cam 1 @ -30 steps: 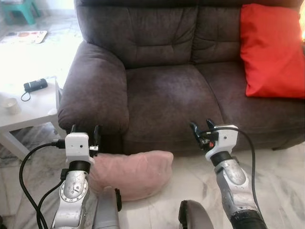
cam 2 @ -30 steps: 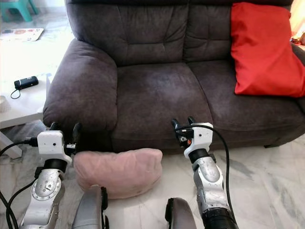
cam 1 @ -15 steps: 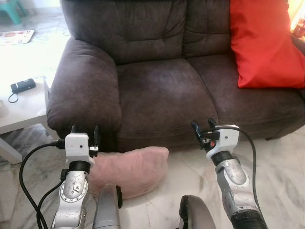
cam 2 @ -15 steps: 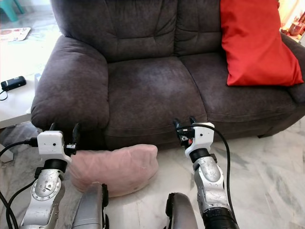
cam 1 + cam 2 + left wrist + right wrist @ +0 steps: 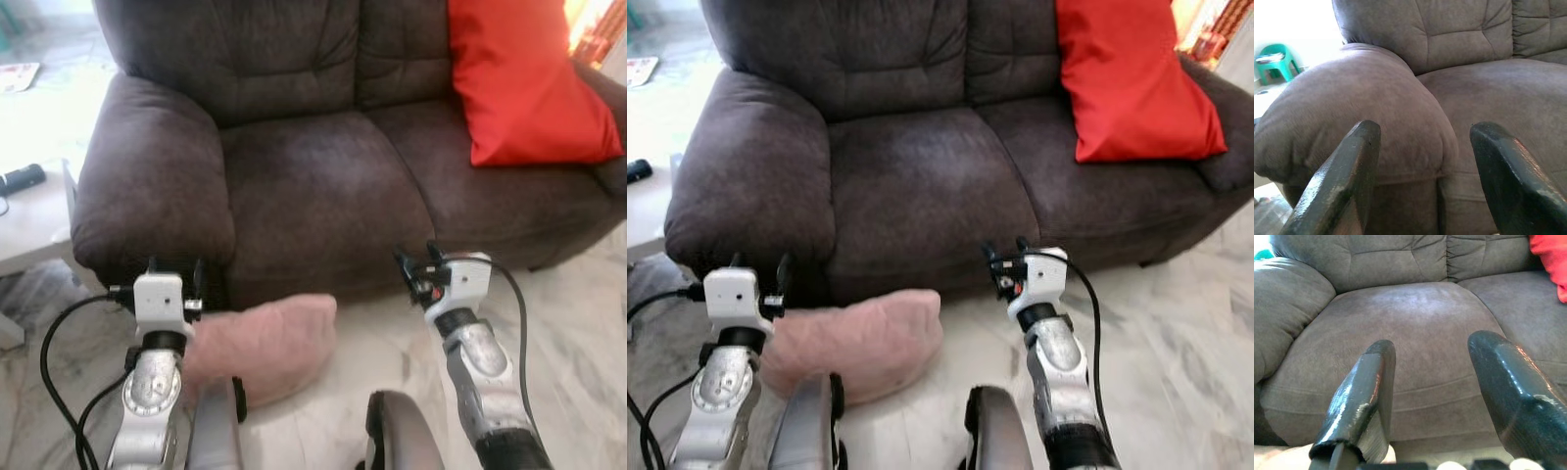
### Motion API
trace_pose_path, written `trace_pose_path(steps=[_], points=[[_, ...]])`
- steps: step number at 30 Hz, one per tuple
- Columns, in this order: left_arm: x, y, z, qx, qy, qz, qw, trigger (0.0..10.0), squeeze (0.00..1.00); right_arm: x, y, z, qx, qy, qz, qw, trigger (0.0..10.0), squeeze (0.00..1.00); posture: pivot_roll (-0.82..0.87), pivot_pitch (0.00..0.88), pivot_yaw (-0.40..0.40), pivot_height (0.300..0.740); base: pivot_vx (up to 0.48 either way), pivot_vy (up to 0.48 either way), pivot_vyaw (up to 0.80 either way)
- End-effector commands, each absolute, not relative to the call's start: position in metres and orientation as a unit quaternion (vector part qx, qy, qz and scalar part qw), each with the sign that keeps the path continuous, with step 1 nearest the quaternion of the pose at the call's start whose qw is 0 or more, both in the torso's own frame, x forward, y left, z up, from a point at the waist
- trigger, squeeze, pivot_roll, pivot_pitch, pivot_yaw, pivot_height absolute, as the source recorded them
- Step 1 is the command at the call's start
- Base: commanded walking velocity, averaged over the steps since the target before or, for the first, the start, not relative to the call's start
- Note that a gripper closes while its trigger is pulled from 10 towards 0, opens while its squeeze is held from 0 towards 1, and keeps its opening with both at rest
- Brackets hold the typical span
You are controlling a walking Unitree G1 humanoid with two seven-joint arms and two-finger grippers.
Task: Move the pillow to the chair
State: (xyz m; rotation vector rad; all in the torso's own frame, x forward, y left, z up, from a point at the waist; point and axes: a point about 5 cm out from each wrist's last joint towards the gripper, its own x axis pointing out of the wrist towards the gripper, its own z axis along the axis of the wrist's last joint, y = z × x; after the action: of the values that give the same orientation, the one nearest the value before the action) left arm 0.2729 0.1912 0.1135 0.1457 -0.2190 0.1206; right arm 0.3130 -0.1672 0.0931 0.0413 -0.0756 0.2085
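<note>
A pink pillow (image 5: pixel 265 343) lies on the marble floor against the front of the dark brown sofa (image 5: pixel 313 176). My left gripper (image 5: pixel 174 269) is held above the pillow's left end, open, facing the sofa's armrest (image 5: pixel 1352 112). My right gripper (image 5: pixel 415 262) is open too, raised in front of the sofa's seat (image 5: pixel 1410 328), to the right of the pillow. Neither gripper touches the pillow. A red pillow (image 5: pixel 524 83) leans on the sofa's right seat.
A white low table (image 5: pixel 29 211) with a black device (image 5: pixel 22 178) stands to the left of the sofa. Marble floor (image 5: pixel 568 323) stretches to the right. My own legs (image 5: pixel 392 441) show at the bottom edge.
The whole view has shifted: the sofa and red pillow slid left and slightly higher in the picture as the camera moved. Both grippers stay open in the same pose.
</note>
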Motion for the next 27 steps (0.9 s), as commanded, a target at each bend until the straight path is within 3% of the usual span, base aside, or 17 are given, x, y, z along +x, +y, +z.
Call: trace_pose_path(steps=[1,12,27], points=[[0.2713,0.1909,0.1068,0.069,-0.093,0.057,0.992,10.0,0.0,0.3116,-0.169,0.0931,0.022,-0.039,0.103,0.994,10.0,0.0,0.08,0.13,-0.04,0.521,0.0,0.0,0.0],[0.2719,0.1896,0.1045,0.067,-0.09,0.055,0.992,10.0,0.0,0.3115,-0.1707,0.0933,-0.001,-0.042,0.112,0.993,10.0,0.0,0.08,0.125,-0.043,0.521,0.0,0.0,0.0],[0.2729,0.1922,0.1056,0.071,-0.091,0.055,0.992,10.0,0.0,0.3093,-0.1662,0.0935,0.005,-0.046,0.128,0.991,10.0,0.0,0.08,0.134,-0.042,0.521,0.0,0.0,0.8]])
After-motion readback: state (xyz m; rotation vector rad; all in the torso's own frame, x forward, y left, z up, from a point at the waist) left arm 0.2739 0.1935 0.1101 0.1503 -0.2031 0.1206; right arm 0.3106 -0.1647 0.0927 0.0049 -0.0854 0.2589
